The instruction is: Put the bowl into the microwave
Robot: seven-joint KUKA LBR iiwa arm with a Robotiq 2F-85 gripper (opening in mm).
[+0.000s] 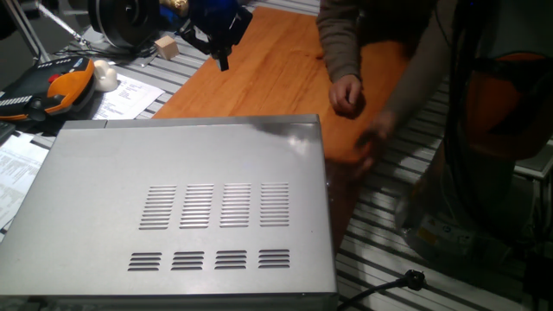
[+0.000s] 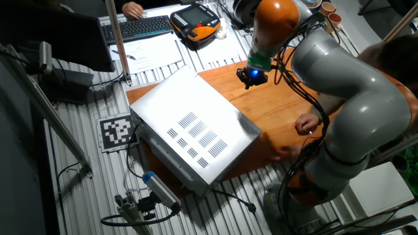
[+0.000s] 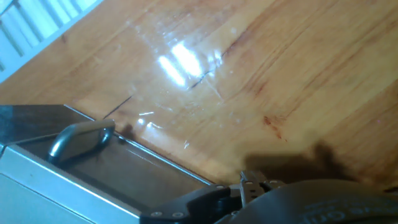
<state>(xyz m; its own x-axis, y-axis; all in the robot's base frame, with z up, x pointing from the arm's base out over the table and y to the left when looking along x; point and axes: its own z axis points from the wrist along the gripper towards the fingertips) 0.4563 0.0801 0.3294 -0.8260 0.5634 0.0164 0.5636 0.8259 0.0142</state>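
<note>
Filling the foreground of one fixed view, the microwave sits with its flat silver-grey top facing up, two rows of four vent-slot groups cut into it. Its right edge lies along the wooden tabletop, which stretches away behind it. A person's hand hovers over the right part of that wood, with a second, blurred hand just nearer, at the board's edge. Farther back the dark end effector hangs above the tabletop, well apart from the microwave; its fingers are pressed together. In the far left corner lie an orange-and-black pendant, papers, a white rounded lump and a small wooden block. The hand view shows glossy wood with a glare patch, and at lower left the microwave's front edge with a curved metal handle. The bowl is not visible in any picture.
</note>
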